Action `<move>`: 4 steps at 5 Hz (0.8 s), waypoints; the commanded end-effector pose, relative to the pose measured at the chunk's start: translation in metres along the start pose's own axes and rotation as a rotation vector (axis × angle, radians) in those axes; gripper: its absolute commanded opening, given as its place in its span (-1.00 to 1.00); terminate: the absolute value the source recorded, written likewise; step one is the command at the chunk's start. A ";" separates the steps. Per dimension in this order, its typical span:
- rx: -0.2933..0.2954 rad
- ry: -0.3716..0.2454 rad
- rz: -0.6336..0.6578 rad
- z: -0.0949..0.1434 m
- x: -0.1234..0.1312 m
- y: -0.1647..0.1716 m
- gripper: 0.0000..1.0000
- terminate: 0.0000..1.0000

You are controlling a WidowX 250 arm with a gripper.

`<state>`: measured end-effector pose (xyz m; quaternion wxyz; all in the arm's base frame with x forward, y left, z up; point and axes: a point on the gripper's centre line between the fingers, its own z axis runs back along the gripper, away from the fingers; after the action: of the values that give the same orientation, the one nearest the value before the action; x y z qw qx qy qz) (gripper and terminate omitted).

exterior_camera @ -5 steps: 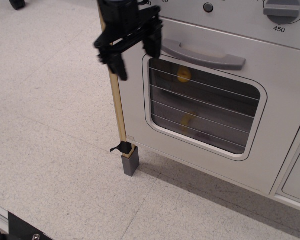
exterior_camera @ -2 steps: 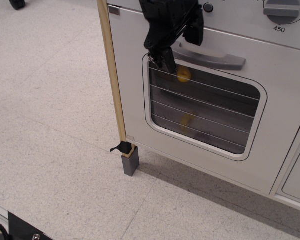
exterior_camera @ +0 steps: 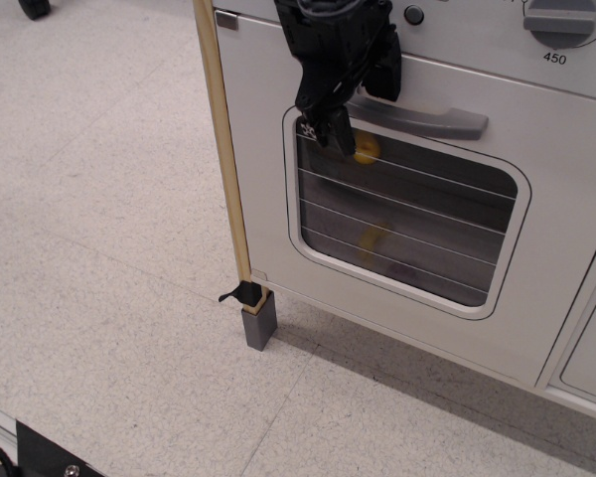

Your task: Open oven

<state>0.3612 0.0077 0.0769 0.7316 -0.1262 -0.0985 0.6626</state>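
The white toy oven [exterior_camera: 278, 199] fills the upper right, and its door is closed. The door has a grey bar handle [exterior_camera: 427, 117] above a rounded wire-lined window [exterior_camera: 407, 214]. A grey dial [exterior_camera: 561, 22] with temperature numbers and a small black knob [exterior_camera: 413, 15] sit above the door. My black gripper [exterior_camera: 356, 99] is at the handle's left end. Its jaws are spread, one finger [exterior_camera: 326, 121] below the bar and the other [exterior_camera: 385, 75] above it. Yellow items [exterior_camera: 366, 149] show behind the window.
A wooden strip [exterior_camera: 223, 149] runs down the oven's left edge to a grey foot [exterior_camera: 259, 324] on the speckled floor [exterior_camera: 109, 248]. A white cabinet panel [exterior_camera: 591, 348] adjoins the oven on the right. A black base [exterior_camera: 50, 457] is at the bottom left.
My gripper has moved right from the oven's left edge onto the left end of the handle, and its fingers now straddle the bar. The door has not moved.
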 end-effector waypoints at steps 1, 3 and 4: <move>-0.034 -0.004 0.002 0.000 0.010 0.003 1.00 -1.00; -0.017 -0.004 -0.031 0.001 0.017 0.025 1.00 -1.00; -0.014 -0.016 -0.062 0.006 0.027 0.040 1.00 -1.00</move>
<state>0.3187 0.0304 0.0593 0.7593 -0.1170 -0.1051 0.6314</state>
